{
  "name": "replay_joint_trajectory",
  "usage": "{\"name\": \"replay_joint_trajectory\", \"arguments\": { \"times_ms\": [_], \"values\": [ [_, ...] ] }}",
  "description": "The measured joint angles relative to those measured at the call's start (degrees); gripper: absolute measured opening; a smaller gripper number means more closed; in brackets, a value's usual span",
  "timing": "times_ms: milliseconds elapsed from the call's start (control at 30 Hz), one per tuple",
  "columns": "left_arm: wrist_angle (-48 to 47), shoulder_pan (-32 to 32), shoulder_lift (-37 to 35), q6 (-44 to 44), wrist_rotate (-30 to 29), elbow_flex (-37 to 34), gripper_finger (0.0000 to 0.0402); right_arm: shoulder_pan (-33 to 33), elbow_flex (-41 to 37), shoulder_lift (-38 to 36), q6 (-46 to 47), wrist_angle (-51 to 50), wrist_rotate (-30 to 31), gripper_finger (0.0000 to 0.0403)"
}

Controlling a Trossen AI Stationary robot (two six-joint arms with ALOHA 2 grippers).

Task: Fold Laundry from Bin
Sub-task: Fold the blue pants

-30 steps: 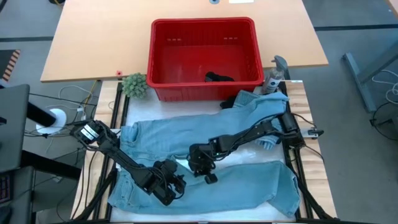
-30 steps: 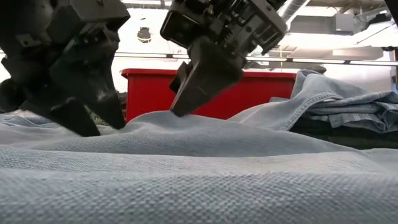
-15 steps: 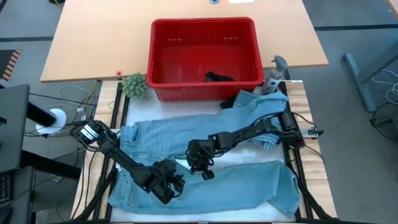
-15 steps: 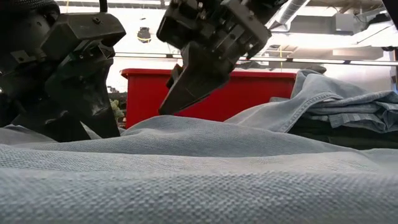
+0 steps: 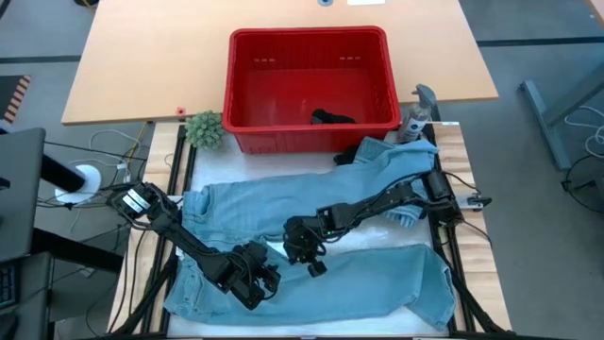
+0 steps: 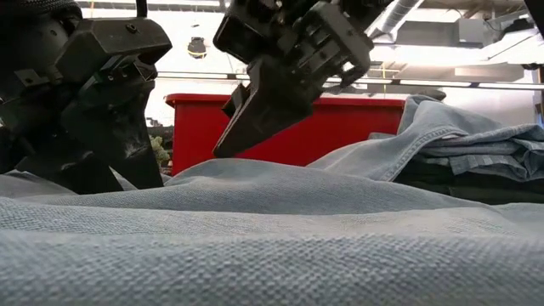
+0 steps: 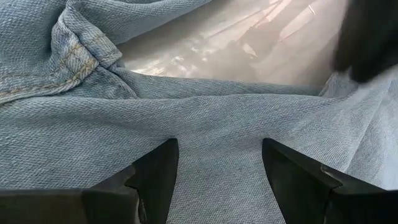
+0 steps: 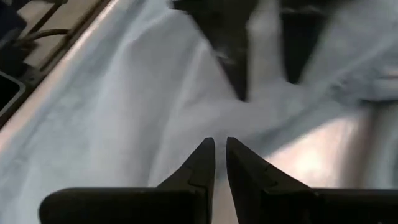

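Lifted slightly since a second ago, the right gripper now hovers just clear of the pale denim jeans instead of pressing into them, its two fingers nearly shut with only a sliver between them and nothing held. One pair of jeans lies spread across the work surface, its two legs running toward 3 o'clock. At about 9 o'clock from the right gripper, the left gripper sits low on the near leg, jaws wide apart with both fingers resting on the denim and a ridge of fabric between them, not clamped. One red bin stands at 12 o'clock on the table, with a single dark garment lying in its near right corner. A second heap of light denim is bunched at 2 o'clock, just beside the bin. One small green plant sits at the bin's near left corner.
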Motion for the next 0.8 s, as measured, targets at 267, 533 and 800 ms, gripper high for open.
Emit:
{"name": "replay_joint_trajectory", "arguments": {
  "times_ms": [267,533,800],
  "values": [
    [0.0,0.0,0.0,0.6,0.0,0.0,0.0226,-2.7,0.1,1.3,1.5,0.7,-0.3,0.0067],
    [-0.6,0.0,0.0,0.9,0.5,0.0,0.0226,-0.4,0.0,3.2,0.5,1.4,-1.4,0.0067],
    [-0.9,0.1,-0.1,2.0,0.7,0.0,0.0226,-0.2,-0.4,3.2,1.1,2.5,-2.2,0.0067]
  ]
}}
